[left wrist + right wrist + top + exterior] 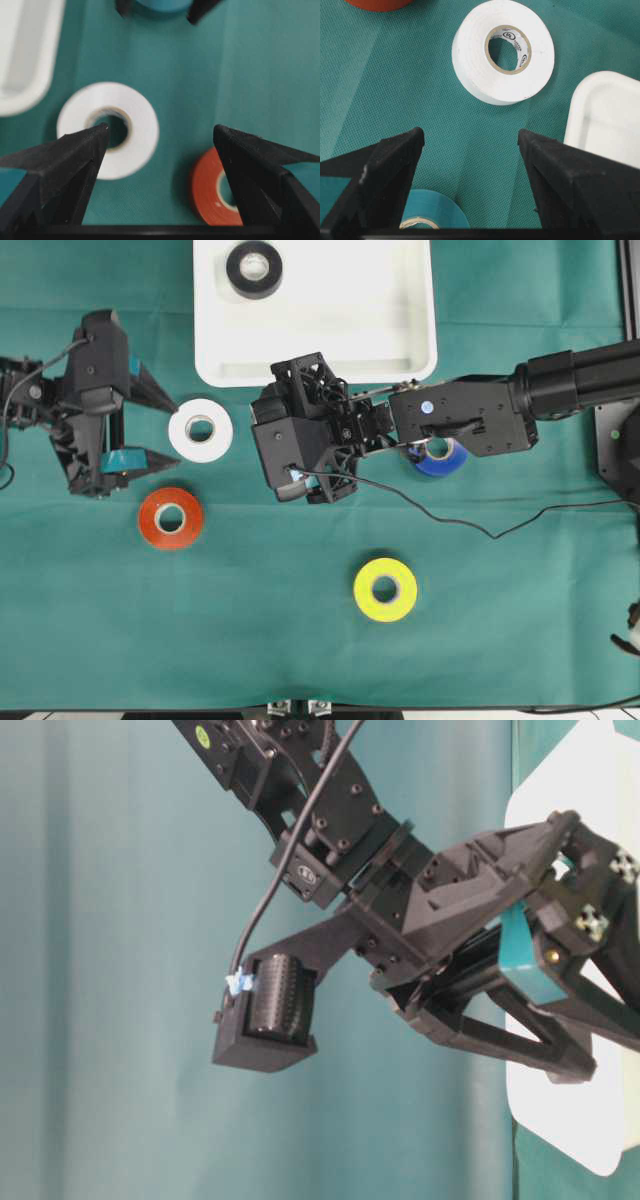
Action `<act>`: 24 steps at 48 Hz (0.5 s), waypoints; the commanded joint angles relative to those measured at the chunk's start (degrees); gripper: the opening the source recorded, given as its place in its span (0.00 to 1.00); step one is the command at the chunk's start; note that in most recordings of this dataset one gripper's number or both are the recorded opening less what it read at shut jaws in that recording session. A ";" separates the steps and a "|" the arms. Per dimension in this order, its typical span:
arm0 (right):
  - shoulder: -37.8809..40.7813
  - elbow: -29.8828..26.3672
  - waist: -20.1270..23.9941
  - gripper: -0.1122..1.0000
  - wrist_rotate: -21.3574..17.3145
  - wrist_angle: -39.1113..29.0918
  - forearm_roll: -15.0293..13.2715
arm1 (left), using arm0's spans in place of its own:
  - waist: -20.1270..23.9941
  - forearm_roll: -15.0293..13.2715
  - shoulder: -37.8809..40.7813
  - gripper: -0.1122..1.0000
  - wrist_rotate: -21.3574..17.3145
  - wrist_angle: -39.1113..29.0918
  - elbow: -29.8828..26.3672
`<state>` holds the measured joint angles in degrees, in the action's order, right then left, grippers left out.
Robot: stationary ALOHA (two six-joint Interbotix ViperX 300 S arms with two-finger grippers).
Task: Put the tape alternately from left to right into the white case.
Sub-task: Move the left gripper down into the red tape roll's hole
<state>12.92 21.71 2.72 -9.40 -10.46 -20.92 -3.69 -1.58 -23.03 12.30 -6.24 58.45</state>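
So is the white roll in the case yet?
No, the white roll lies on the green cloth just outside the case.

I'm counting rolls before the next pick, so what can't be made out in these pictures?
- Teal roll: hidden under the right gripper overhead; cut by the right wrist view's bottom edge.
- Blue roll: mostly covered by the right arm overhead.
- Orange-red roll: blurred, partly behind a left-gripper finger.

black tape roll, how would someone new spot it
Start at the white case along the top edge of the green cloth. The black tape roll lies flat in its top left corner. It is the only roll inside the case; the others lie on the cloth.
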 commanded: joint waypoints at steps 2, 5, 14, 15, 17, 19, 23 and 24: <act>-2.37 -0.53 0.09 0.85 -0.09 0.18 0.00 | -2.02 -0.09 -0.35 0.69 1.05 0.18 1.67; -2.46 -0.53 0.09 0.85 -0.18 0.18 0.00 | -2.90 -0.09 -0.35 0.69 2.55 0.26 2.64; -2.37 -0.53 0.09 0.85 -0.18 0.18 0.00 | -3.96 -0.09 -0.35 0.69 7.12 0.26 3.96; -2.46 -0.53 0.09 0.85 -0.18 0.26 0.00 | -3.96 -0.09 -0.35 0.69 7.29 0.35 4.04; -2.37 -0.53 0.09 0.85 -0.09 0.18 0.00 | -3.96 -0.09 -0.26 0.69 7.47 0.53 4.13; -2.46 -0.53 0.09 0.85 -0.18 0.18 0.00 | -3.96 -0.09 0.00 0.69 7.47 0.70 4.13; -2.46 -0.35 0.09 0.85 -0.18 0.26 0.00 | -3.87 -0.09 1.05 0.69 7.56 0.88 4.13; -2.46 -0.35 0.09 0.85 -0.18 0.26 0.00 | -3.96 -0.09 1.41 0.69 7.65 0.88 4.13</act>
<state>12.92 21.71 2.64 -9.49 -10.46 -20.92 -7.38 -1.58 -22.24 19.86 -5.89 62.23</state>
